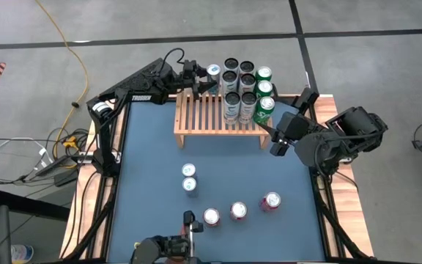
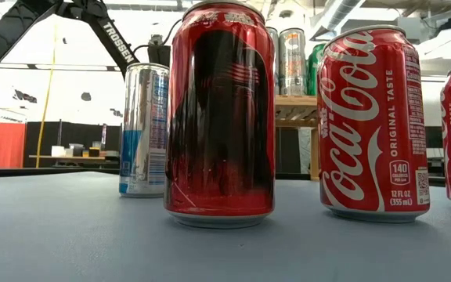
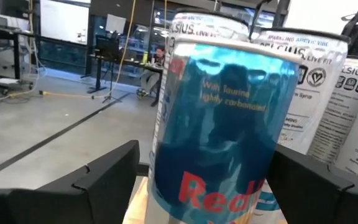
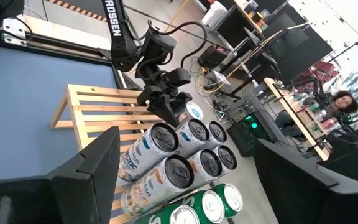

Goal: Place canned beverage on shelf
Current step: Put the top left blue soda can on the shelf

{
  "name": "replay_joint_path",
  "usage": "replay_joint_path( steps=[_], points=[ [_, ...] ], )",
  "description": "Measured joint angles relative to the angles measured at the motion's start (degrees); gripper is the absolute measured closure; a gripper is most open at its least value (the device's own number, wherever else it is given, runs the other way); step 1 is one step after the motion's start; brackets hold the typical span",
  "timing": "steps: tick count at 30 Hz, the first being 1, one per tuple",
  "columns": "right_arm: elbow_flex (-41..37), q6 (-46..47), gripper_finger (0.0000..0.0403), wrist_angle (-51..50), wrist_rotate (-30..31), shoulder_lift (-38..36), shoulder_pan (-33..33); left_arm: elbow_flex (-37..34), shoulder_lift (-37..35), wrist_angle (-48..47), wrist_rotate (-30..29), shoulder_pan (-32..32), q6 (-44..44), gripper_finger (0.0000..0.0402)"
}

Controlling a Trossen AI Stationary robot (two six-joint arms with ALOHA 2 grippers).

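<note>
Pale slatted wood, the shelf (image 1: 211,117) sits at the far edge of the blue bench (image 1: 152,161), its right half crowded with upright cans: a block of white ones (image 1: 237,82) and three green ones (image 1: 264,89) along the right side. The left claw (image 1: 202,79) is at the shelf's far left corner, around a blue Red Bull can (image 1: 213,72) that stands just beside the white cans. In the left wrist view that blue can (image 3: 222,124) fills the space between the two dark fingers (image 3: 104,180), with a gap showing on the left side, so the claw looks spread wide and apart from the can rather than squeezing it. The right claw (image 1: 277,143) hangs off the shelf's right end, its fingers well parted with nothing between them. Nearer the front of the bench, two slim silver-and-blue cans (image 1: 189,178) stand touching each other, and three red cola cans (image 1: 239,210) stand in a loose row. The low view shows those red cans (image 2: 370,121) close up, with a slim silver can (image 2: 144,129) behind them.
</note>
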Motion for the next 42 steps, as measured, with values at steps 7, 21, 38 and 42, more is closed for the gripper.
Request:
replay_joint_path(
  steps=[7, 21, 38, 42],
  points=[
    [0.02, -0.03, 0.0088, 0.01, 0.02, 0.00, 0.00, -0.02, 0.00, -0.18, -0.57, 0.28, -4.96, 0.0086],
    [0.00, 0.30, 0.0088, 0.00, -0.68, 0.00, -0.74, -0.04, -0.08, -1.51, 0.07, 0.20, -7.17, 0.0047],
    [0.02, 1.01, 0.0088, 0.00, -1.11, 0.00, -0.74, -0.04, -12.38, -35.70, -0.55, 4.13, 14.08, 0.0043],
    [0.02, 1.01, 0.0088, 0.01, -1.14, 0.00, -0.76, -0.04, -14.98, -41.76, -1.39, 4.05, 19.01, 0.0044]
  ],
)
